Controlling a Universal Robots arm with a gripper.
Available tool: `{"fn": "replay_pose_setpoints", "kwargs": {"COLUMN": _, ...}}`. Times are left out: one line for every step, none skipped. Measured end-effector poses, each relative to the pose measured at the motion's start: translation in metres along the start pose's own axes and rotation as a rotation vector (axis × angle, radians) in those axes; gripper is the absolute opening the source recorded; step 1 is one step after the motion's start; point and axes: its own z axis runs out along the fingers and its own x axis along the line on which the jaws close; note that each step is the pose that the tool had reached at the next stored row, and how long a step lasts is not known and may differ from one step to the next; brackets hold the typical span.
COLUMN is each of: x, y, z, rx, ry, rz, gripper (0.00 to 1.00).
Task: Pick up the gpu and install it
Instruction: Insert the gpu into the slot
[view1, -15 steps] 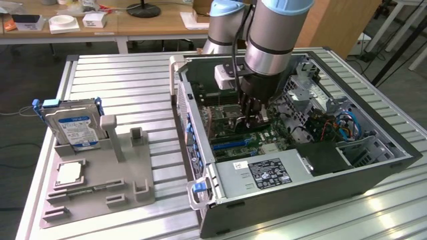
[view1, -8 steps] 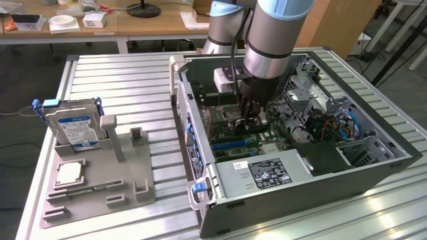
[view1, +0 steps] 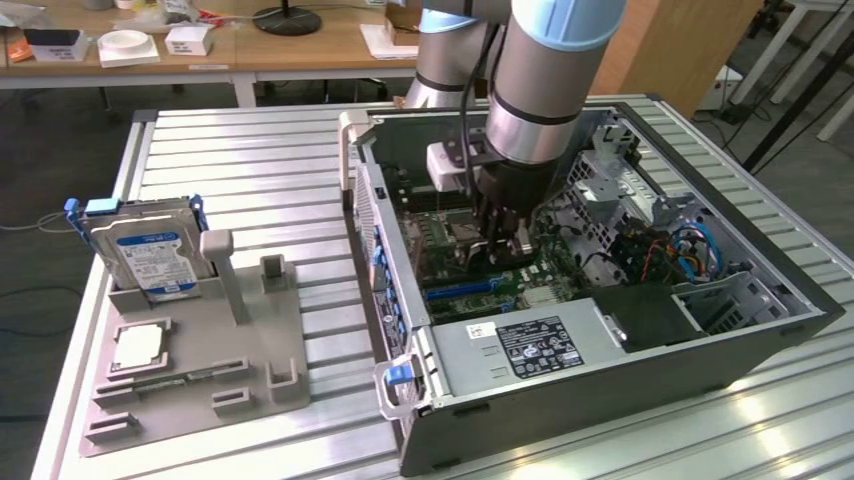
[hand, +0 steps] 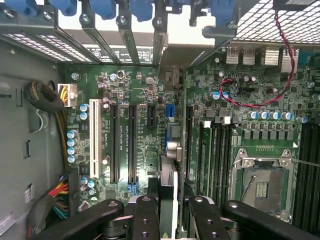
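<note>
gripper (hand: 170, 196) clasping gpu (hand: 169, 150), inside computer case (view1: 601, 400)

Robot arm (view1: 541, 100): pale blue caps, silver tube, black band.
Gripper (hand: 174, 205): matte black.
Gpu (hand: 167, 182), edge-on between its links: dark.
Motherboard (hand: 145, 150): green, with one white slot (hand: 93, 137) beside black ones and blue-topped capacitors (hand: 71, 147).
Twisted wire (hand: 282, 55): red and black.
Case (view1: 627, 385): black, with a blue latch (view1: 396, 382) at its near corner.
Hard drive (view1: 150, 250), the exterior view's left: silver, blue label.
Fixture (view1: 214, 380): plain grey.
Table (view1: 240, 170): ribbed silver.
</note>
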Motion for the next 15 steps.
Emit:
{"fn": "replay_pose_setpoints", "kwargs": {"x": 0.0, "y": 0.0, "z": 0.0007, "rx": 0.0, "ry": 0.0, "rz": 0.0, "gripper": 0.28}}
{"fn": "replay_pose_setpoints", "kwargs": {"x": 0.0001, "y": 0.0001, "z": 0.0013, "rx": 0.0, "ry": 0.0, "rz": 0.0, "gripper": 0.28}}
{"fn": "replay_pose_setpoints", "kwargs": {"x": 0.0001, "y": 0.0001, "z": 0.002, "rx": 0.0, "ry": 0.0, "rz": 0.0, "gripper": 0.28}}
{"fn": "replay_pose_setpoints", "kwargs": {"x": 0.0001, "y": 0.0001, "z": 0.0027, "rx": 0.0, "ry": 0.0, "rz": 0.0, "gripper": 0.28}}
{"fn": "replay_pose_setpoints", "kwargs": {"x": 0.0001, "y": 0.0001, "z": 0.0033, "rx": 0.0, "ry": 0.0, "rz": 0.0, "gripper": 0.28}}
{"fn": "replay_pose_setpoints", "kwargs": {"x": 0.0001, "y": 0.0001, "z": 0.004, "rx": 0.0, "ry": 0.0, "rz": 0.0, "gripper": 0.28}}
{"fn": "replay_pose_setpoints", "kwargs": {"x": 0.0002, "y": 0.0002, "z": 0.0045, "rx": 0.0, "ry": 0.0, "rz": 0.0, "gripper": 0.28}}
{"fn": "replay_pose_setpoints", "kwargs": {"x": 0.0002, "y": 0.0002, "z": 0.0048, "rx": -0.0001, "ry": 0.0002, "rz": 0.0, "gripper": 0.28}}
{"fn": "replay_pose_setpoints", "kwargs": {"x": 0.0002, "y": 0.0002, "z": 0.0048, "rx": -0.0001, "ry": 0.0003, "rz": 0.0, "gripper": 0.28}}
{"fn": "replay_pose_setpoints", "kwargs": {"x": 0.0002, "y": 0.0002, "z": 0.0048, "rx": -0.0002, "ry": 0.0003, "rz": 0.0, "gripper": 0.28}}
{"fn": "replay_pose_setpoints", "kwargs": {"x": 0.0002, "y": 0.0002, "z": 0.005, "rx": 0.0, "ry": 0.0001, "rz": 0.0, "gripper": 0.28}}
{"fn": "replay_pose_setpoints", "kwargs": {"x": 0.0002, "y": 0.0012, "z": 0.0052, "rx": 0.0001, "ry": 0.0, "rz": 0.0, "gripper": 0.28}}
{"fn": "replay_pose_setpoints", "kwargs": {"x": 0.0002, "y": 0.0013, "z": 0.0052, "rx": 0.0, "ry": 0.0, "rz": 0.0, "gripper": 0.28}}
{"fn": "replay_pose_setpoints", "kwargs": {"x": 0.0002, "y": 0.0015, "z": 0.0053, "rx": 0.0, "ry": 0.0, "rz": 0.0, "gripper": 0.28}}
{"fn": "replay_pose_setpoints", "kwargs": {"x": 0.0002, "y": 0.0017, "z": 0.0053, "rx": 0.0, "ry": 0.0, "rz": 0.0, "gripper": 0.28}}
